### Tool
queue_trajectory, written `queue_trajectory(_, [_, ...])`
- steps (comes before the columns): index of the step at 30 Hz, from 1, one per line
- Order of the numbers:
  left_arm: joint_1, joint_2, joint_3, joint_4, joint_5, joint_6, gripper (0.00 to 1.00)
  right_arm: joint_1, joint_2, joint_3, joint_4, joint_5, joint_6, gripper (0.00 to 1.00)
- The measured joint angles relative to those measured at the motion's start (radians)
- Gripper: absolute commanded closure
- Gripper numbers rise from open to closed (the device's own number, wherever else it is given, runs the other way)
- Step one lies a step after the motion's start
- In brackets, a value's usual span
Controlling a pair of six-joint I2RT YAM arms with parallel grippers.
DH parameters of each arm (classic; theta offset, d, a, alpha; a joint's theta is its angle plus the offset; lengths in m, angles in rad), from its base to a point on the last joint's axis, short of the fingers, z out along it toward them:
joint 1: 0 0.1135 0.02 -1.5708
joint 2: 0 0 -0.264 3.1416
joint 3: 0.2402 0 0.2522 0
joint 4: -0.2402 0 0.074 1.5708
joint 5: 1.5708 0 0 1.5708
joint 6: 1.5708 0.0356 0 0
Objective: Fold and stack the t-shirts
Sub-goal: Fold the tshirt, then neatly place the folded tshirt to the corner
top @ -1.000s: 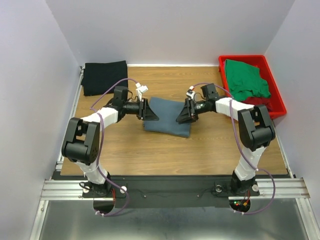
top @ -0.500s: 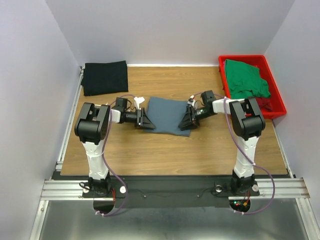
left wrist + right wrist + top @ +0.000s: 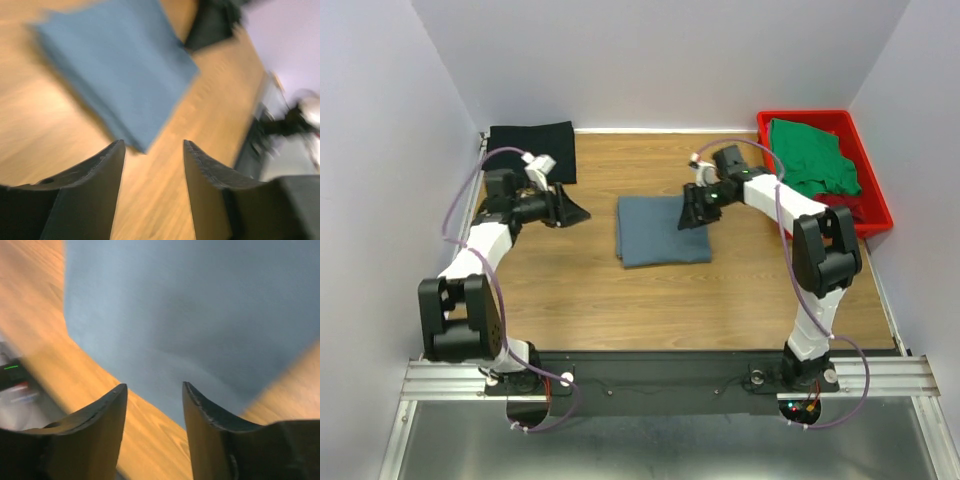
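Observation:
The slate blue-grey t-shirt (image 3: 662, 230) lies folded in a flat rectangle at the middle of the table; it also shows in the left wrist view (image 3: 120, 70) and the right wrist view (image 3: 200, 315). My left gripper (image 3: 576, 211) is open and empty, off to the shirt's left. My right gripper (image 3: 688, 212) is open and empty over the shirt's upper right corner. The black t-shirt (image 3: 530, 153) lies folded at the far left. The green t-shirt (image 3: 810, 158) lies crumpled in the red tray (image 3: 876, 205), with a bit of dark red cloth (image 3: 847, 207) under it.
The red tray stands at the far right edge of the table. White walls close in the back and both sides. Bare wood shows in front of the folded shirt.
Both grippers have let go of the blue-grey shirt and pulled away, the left far to the left, the right up and back. The shirt now lies flat and folded.

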Motion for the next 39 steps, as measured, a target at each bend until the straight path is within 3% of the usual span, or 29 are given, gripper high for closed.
queue_trajectory(6, [0.11, -0.151, 0.003, -0.022, -0.23, -0.031, 0.36, 0.312, -0.047, 0.139, 0.011, 0.317, -0.065, 0.39])
queue_trajectory(12, [0.166, -0.18, 0.033, -0.069, -0.385, -0.055, 0.36, 0.582, 0.046, 0.247, 0.018, 0.576, -0.122, 0.41])
queue_trajectory(17, [0.201, -0.179, 0.035, -0.101, -0.429, -0.053, 0.36, 0.675, 0.172, 0.31, 0.024, 0.721, -0.154, 0.43])
queue_trajectory(27, [0.203, -0.145, 0.032, -0.109, -0.437, -0.047, 0.36, 0.687, 0.244, 0.315, 0.025, 0.856, -0.174, 0.5])
queue_trajectory(31, [0.203, -0.114, 0.032, -0.103, -0.437, -0.049, 0.36, 0.688, 0.244, 0.295, 0.045, 0.87, -0.171, 0.58])
queue_trajectory(34, [0.203, -0.098, 0.03, -0.085, -0.434, -0.056, 0.35, 0.693, 0.243, 0.277, 0.071, 0.872, -0.165, 0.75])
queue_trajectory(35, [0.203, -0.093, 0.023, -0.067, -0.43, -0.064, 0.35, 0.696, 0.241, 0.269, 0.081, 0.881, -0.164, 0.88])
queue_trajectory(37, [0.203, -0.084, 0.005, -0.036, -0.418, -0.081, 0.35, 0.696, 0.239, 0.266, 0.087, 0.89, -0.161, 0.99])
queue_trajectory(39, [0.2, -0.067, -0.01, -0.011, -0.405, -0.105, 0.35, 0.693, 0.238, 0.265, 0.092, 0.882, -0.159, 0.99])
